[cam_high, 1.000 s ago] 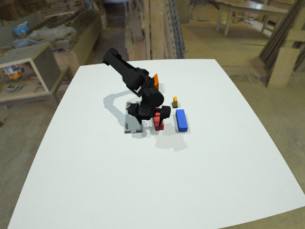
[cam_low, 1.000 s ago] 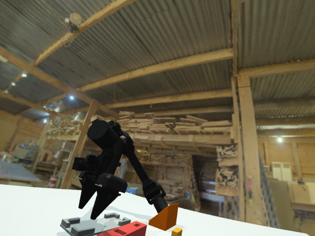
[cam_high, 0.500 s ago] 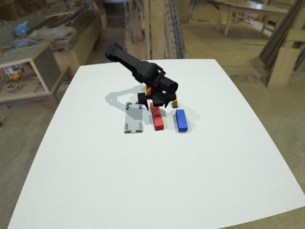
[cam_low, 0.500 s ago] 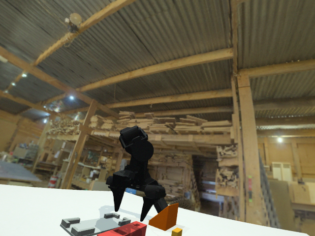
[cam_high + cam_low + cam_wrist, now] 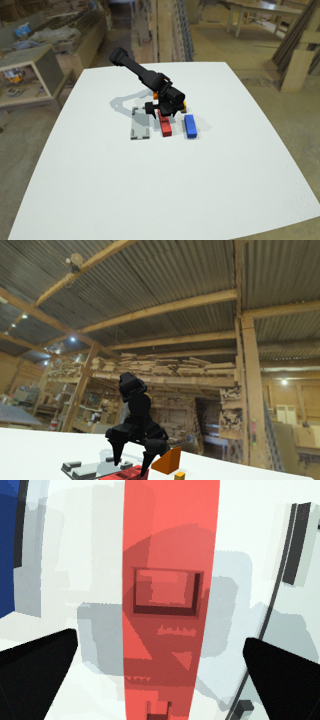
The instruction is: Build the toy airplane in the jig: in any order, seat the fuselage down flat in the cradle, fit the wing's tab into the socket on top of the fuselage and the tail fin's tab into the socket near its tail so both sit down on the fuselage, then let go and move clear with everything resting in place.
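Note:
The red fuselage (image 5: 165, 128) (image 5: 109, 477) (image 5: 170, 510) lies on the table with its sockets facing up, beside the grey jig cradle (image 5: 140, 131) (image 5: 87, 469) (image 5: 297, 545) and outside it. My gripper (image 5: 164, 117) (image 5: 129, 469) (image 5: 162, 643) is open and empty above the fuselage, with one finger to each side of it in the wrist view. The blue wing (image 5: 190, 125) (image 5: 6, 550) lies on the other side of the fuselage from the cradle. The small yellow tail fin (image 5: 184, 105) (image 5: 179, 475) stands behind the wing, partly hidden by the gripper in the top view.
An orange wedge (image 5: 155, 95) (image 5: 170, 460) stands at the arm's base, behind the fuselage in the top view. The arm hides part of it there. The cradle has raised corner walls.

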`<act>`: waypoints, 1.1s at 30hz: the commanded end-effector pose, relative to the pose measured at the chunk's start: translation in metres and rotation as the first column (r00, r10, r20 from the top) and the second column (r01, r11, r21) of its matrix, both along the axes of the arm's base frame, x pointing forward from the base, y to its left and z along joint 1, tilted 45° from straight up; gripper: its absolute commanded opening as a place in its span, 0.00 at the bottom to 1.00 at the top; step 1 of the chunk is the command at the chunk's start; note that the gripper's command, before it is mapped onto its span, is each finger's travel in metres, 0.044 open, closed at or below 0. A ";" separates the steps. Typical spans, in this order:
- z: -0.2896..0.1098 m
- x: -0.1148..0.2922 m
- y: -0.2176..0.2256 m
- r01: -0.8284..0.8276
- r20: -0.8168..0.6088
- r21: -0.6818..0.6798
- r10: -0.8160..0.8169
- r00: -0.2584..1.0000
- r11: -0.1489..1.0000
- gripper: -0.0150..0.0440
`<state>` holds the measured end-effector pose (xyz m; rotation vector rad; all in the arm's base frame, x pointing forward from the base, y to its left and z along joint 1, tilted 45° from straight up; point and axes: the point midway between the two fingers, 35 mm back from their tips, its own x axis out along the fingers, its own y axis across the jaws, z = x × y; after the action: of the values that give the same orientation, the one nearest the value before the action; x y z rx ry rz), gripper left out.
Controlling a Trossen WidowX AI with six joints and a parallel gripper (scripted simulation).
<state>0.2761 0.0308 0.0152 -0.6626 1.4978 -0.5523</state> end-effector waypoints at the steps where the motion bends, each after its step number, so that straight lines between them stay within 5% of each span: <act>1: -0.005 0.000 -0.005 -0.006 -0.005 -0.006 0.006 1.000 1.000 1.00; 23: -0.028 -0.001 -0.029 -0.006 -0.004 -0.009 0.006 1.000 1.000 1.00; 33: -0.028 -0.001 -0.029 -0.006 -0.004 -0.009 0.006 1.000 1.000 0.59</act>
<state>0.2747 0.0027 -0.0122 -0.6674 1.5002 -0.5544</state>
